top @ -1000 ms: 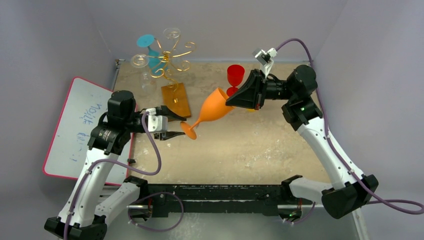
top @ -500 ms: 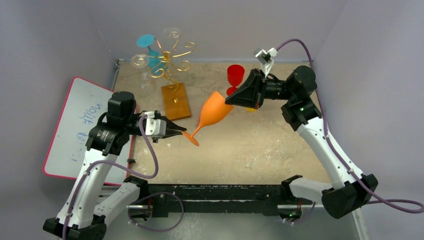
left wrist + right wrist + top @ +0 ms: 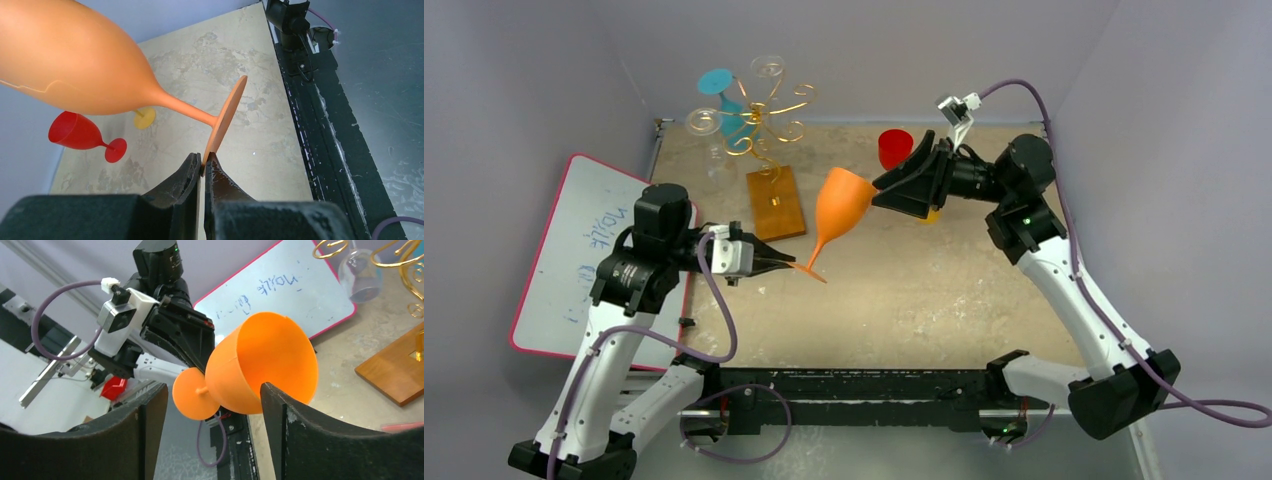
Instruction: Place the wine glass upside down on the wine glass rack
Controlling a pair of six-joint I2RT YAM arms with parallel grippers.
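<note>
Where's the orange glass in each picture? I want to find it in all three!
Top view: the orange glass is in the middle, tilted in the air.
Left wrist view: the orange glass fills the upper left, with its foot near the centre.
Right wrist view: the orange glass is in the centre, its open mouth facing the camera.
Shared landmark: the sandy table.

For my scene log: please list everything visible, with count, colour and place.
orange wine glass: 1, orange, held above table
wine glass rack: 1, gold, table's far left
clear glasses: 2, transparent, hanging on rack
teal glass: 1, teal, on rack
red glass: 1, red, far side
yellow item: 1, yellow, by red glass
whiteboard: 1, white, left of table
table: 1, beige, underneath
left gripper: 1, black, shut on orange foot
right gripper: 1, black, open by the bowl
</note>
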